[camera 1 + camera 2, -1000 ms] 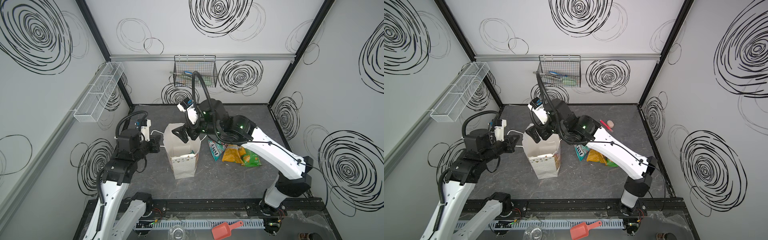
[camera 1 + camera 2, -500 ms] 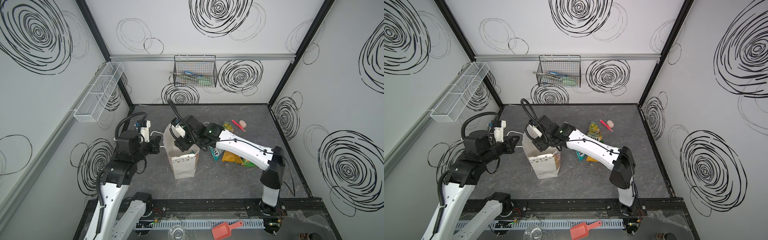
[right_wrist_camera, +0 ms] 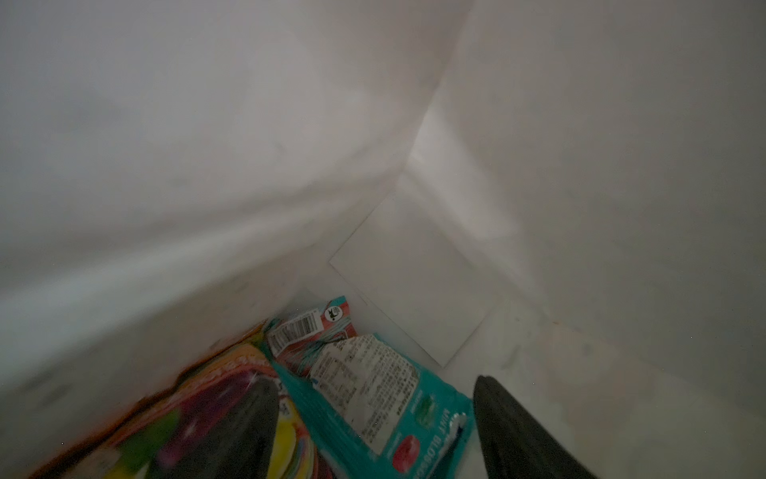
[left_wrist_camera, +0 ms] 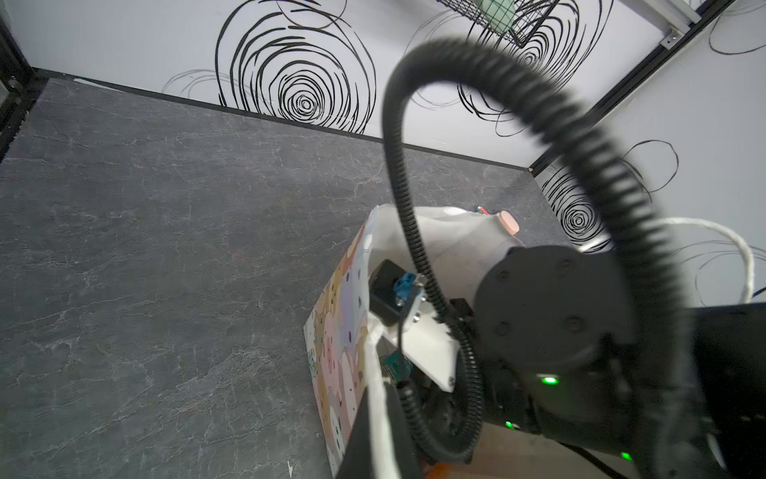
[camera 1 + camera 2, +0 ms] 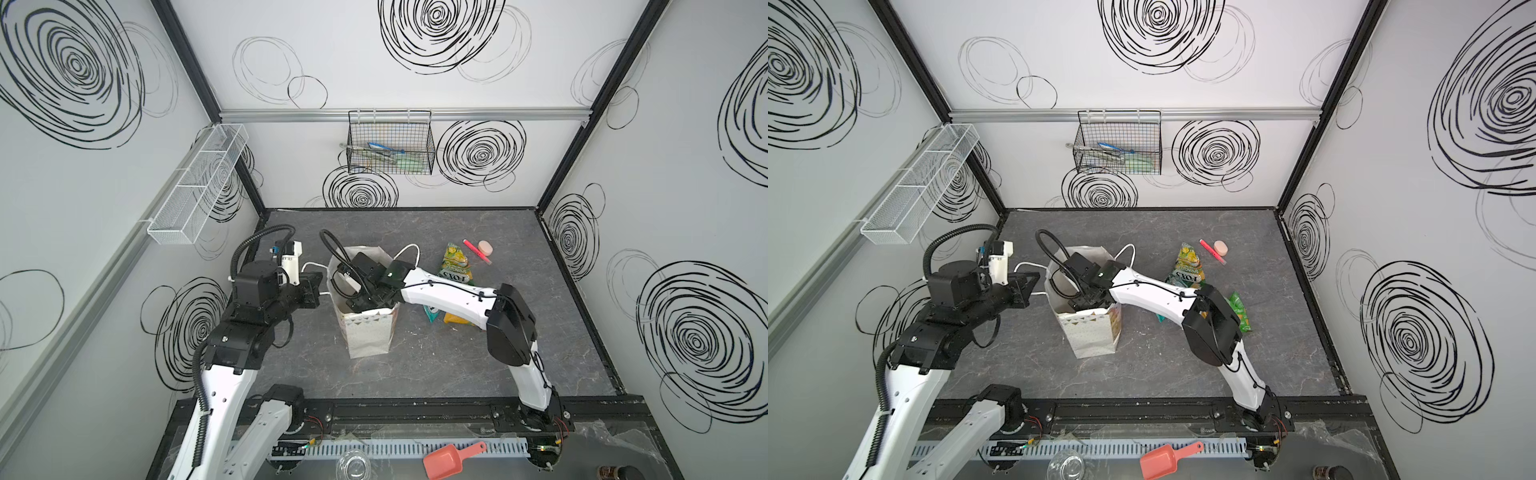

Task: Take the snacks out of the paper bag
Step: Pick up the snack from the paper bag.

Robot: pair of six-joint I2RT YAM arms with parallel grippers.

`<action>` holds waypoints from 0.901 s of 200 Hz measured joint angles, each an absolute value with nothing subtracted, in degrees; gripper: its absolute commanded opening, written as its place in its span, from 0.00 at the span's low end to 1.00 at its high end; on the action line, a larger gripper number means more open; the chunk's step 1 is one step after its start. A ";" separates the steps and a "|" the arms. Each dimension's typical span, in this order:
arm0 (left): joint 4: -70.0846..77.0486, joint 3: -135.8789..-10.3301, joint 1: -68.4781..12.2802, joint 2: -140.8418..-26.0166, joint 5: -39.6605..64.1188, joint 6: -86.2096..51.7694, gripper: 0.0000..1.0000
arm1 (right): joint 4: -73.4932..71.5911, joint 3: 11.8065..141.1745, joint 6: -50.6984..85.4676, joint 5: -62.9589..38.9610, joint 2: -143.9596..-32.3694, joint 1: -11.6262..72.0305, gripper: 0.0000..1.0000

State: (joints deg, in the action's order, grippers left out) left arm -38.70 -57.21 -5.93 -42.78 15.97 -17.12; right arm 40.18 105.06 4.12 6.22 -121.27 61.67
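Only the right wrist view looks inside the smooth white paper bag (image 3: 580,166): the right gripper (image 3: 373,433) has its dark fingers spread either side of a crinkly teal foil snack (image 3: 369,385), beside a glossy orange-yellow one (image 3: 199,410). In both top views the tall bag stands upright on the grey tabletop (image 5: 436,374), the left gripper (image 5: 316,286) pinching its handle, with more snacks (image 5: 456,266) lying flat alongside.

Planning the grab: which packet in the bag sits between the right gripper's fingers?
The teal packet with the white text panel, centred in the right gripper; the orange-and-yellow packet lies aside.
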 measured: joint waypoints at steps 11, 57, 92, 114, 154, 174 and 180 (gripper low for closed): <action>-38.70 -57.21 -5.93 -42.78 16.05 -17.10 0.00 | 40.23 105.06 4.56 6.76 -122.89 61.71 0.83; -38.70 -57.21 -5.93 -42.74 16.08 -16.95 0.00 | 39.68 104.84 5.65 6.92 -124.55 61.93 0.79; -38.68 -57.21 -5.93 -42.74 16.08 -16.95 0.00 | 37.01 100.88 6.94 6.44 -124.55 61.93 0.79; -38.70 -57.21 -5.93 -42.74 16.25 -16.95 0.00 | 34.61 97.32 8.05 6.31 -124.20 61.87 0.82; -38.68 -57.19 -5.93 -42.74 16.71 -16.95 0.00 | 31.18 93.89 9.06 5.48 -122.87 61.60 0.80; -38.54 -57.10 -5.93 -42.74 16.95 -16.97 0.00 | 30.76 93.69 9.30 4.89 -122.87 61.58 0.74; -38.52 -57.10 -5.93 -42.74 17.02 -16.97 0.00 | 30.65 93.65 9.50 4.62 -122.89 61.58 0.71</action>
State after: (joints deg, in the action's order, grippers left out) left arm -38.52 -57.10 -5.93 -42.74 17.02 -16.97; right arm 30.65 93.65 9.50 4.62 -122.89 61.58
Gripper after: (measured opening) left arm 0.047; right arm 0.753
